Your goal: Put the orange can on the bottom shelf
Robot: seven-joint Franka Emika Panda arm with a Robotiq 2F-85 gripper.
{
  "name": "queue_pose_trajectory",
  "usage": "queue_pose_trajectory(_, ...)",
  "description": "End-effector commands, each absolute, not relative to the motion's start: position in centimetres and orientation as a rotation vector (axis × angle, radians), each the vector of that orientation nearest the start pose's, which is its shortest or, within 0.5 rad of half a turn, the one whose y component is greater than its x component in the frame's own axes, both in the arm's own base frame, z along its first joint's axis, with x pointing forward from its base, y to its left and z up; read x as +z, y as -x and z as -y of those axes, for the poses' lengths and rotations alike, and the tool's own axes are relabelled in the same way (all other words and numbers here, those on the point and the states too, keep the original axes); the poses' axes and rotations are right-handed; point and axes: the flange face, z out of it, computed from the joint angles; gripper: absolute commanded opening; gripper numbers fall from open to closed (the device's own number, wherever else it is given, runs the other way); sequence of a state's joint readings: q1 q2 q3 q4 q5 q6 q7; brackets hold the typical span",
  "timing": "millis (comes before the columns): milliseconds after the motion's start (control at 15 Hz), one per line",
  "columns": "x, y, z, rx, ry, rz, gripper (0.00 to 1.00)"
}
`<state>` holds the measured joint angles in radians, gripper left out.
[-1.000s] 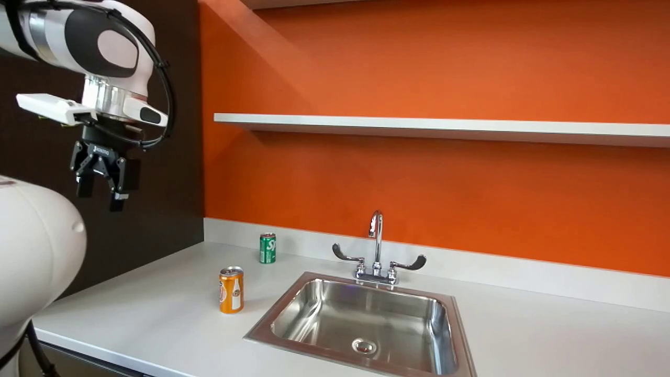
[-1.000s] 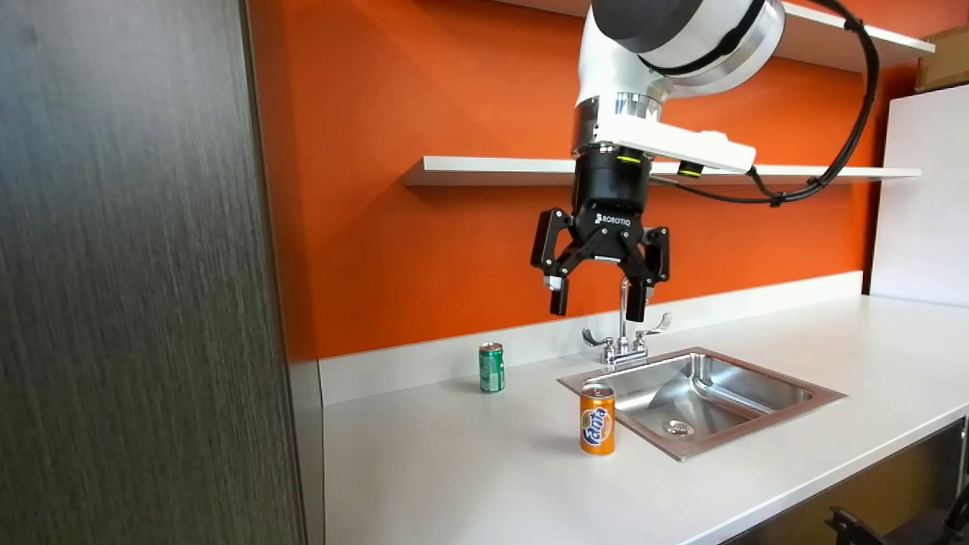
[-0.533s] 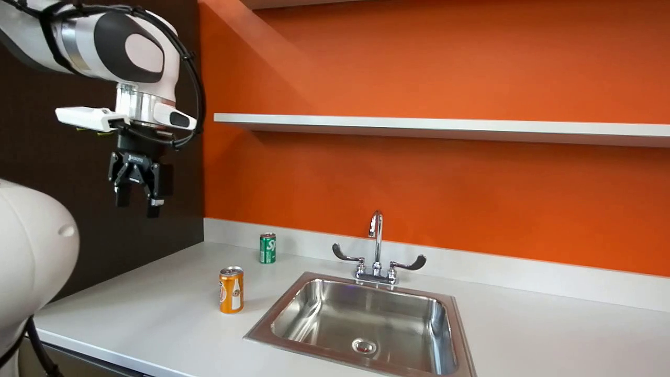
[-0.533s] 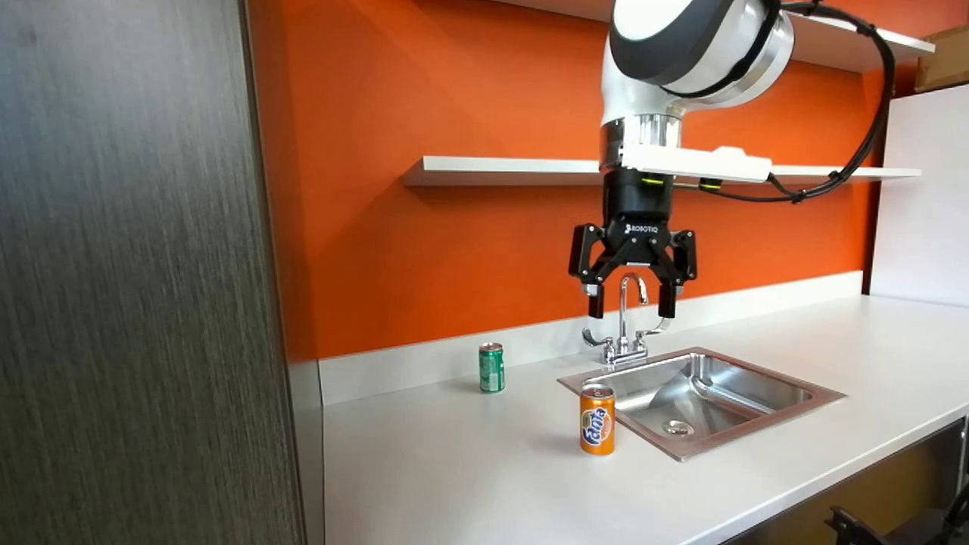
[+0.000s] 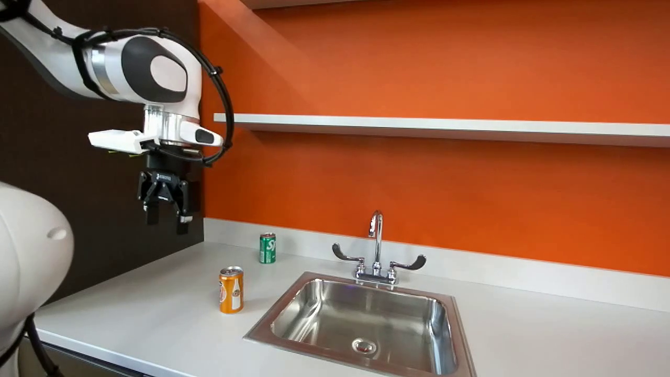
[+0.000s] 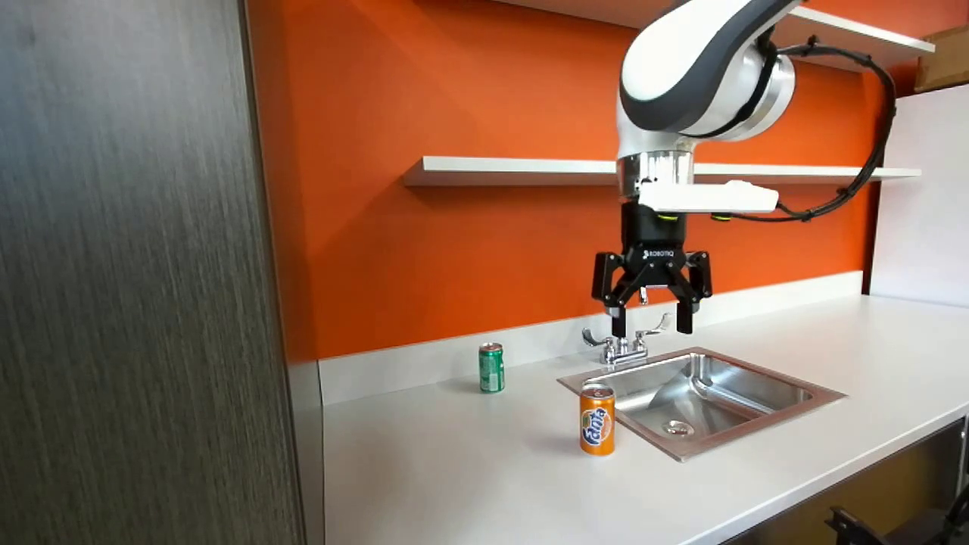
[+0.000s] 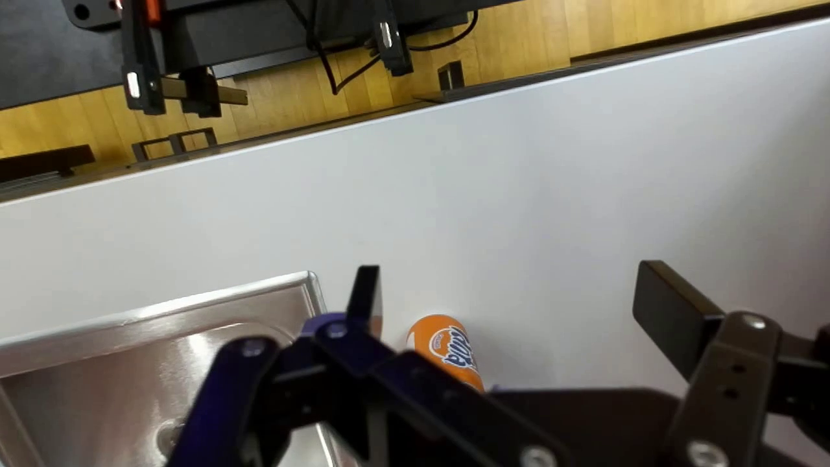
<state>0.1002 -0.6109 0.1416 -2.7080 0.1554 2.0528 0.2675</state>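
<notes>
Black jaws gape wide, higher than and apart from the orange can, exact alignment unclear.

Orange can partly behind gripper

The orange can reads Fanta, the claw ROBOTIQ

The metal sink is set into the countertop. The faucet (two lever handles) is mounted at the sink's rear edge. The green can stands upright near the backsplash. A cardboard box tops the white cabinet.
</notes>
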Motion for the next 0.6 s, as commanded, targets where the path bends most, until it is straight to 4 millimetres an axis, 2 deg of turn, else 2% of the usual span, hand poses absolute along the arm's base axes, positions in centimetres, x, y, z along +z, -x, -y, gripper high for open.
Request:
queue_pose_trajectory(0, 37.9, -33.6, -8.6, 0.107, 3.099, -0.166, 1.00)
queue_pose_trajectory(333, 34.3, -33.4, -8.9, 0.110, 3.106, -0.167, 1.00)
queue_pose_trajectory(400, 34.0, -34.3, -9.0, 0.106, 3.105, -0.175, 1.00)
queue_pose_trajectory(533, 32.7, -34.8, -8.9, 0.091, 3.100, -0.182, 1.00)
